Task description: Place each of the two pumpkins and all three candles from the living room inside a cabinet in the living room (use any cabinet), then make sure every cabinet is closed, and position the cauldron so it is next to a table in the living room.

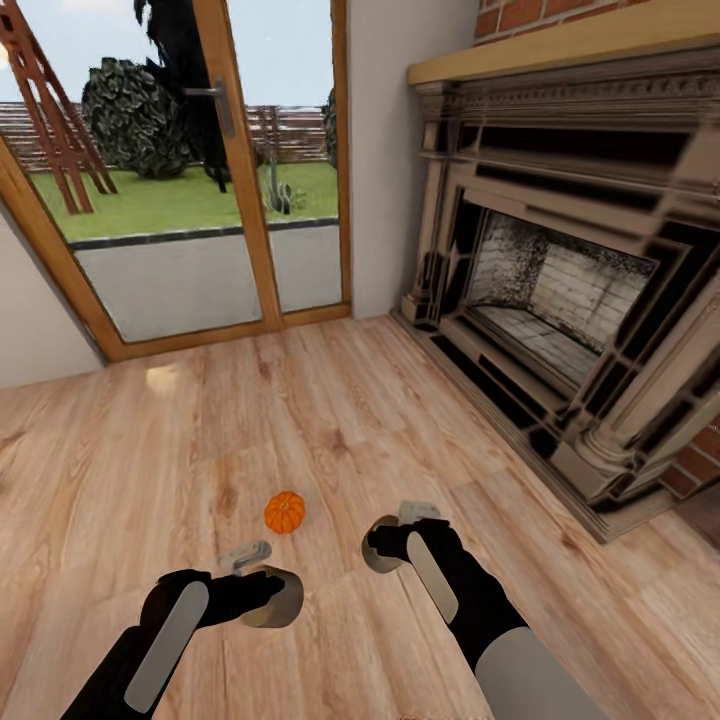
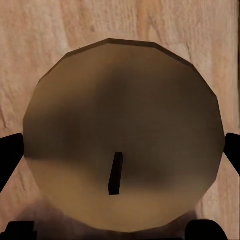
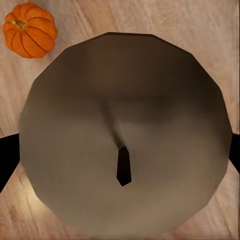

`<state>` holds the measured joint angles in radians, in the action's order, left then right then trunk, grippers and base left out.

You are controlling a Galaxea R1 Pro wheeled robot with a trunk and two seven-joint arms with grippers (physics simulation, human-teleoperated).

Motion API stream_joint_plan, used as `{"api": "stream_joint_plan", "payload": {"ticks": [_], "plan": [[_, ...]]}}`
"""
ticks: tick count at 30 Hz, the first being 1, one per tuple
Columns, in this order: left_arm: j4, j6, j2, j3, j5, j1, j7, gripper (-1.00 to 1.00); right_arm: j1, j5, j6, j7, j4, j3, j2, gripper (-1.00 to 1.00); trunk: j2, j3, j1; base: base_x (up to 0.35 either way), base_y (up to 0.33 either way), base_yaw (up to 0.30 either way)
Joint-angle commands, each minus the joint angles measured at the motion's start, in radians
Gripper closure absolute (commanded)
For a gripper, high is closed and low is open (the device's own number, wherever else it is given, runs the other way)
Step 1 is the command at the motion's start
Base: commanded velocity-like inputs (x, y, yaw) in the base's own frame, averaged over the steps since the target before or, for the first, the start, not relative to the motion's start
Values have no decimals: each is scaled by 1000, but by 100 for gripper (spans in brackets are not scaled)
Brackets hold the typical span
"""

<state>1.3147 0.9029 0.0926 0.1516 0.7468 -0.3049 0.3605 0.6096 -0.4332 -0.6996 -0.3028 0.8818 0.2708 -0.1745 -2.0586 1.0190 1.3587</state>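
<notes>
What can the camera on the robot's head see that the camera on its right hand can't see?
Head camera alone: the fireplace, the glass door with the garden behind it, and the left hand gripping a candle. Right-hand camera alone: the top of the candle it holds, close up, with its dark wick. Both: the orange pumpkin lying on the wooden floor, and the right hand with its candle.
</notes>
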Motion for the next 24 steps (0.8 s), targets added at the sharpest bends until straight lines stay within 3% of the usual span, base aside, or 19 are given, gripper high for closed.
{"api": "stream_joint_plan", "payload": {"ticks": [1,24], "plan": [[1,1,1,2,13,0,11,100,1,-11,-1,-10,1,2,0,100,0,1,0,0,0,-278],[1,0,1,1,13,0,9,100,1,-11,-1,-10,0,2,0,100,0,1,0,0,0,-278]]}}
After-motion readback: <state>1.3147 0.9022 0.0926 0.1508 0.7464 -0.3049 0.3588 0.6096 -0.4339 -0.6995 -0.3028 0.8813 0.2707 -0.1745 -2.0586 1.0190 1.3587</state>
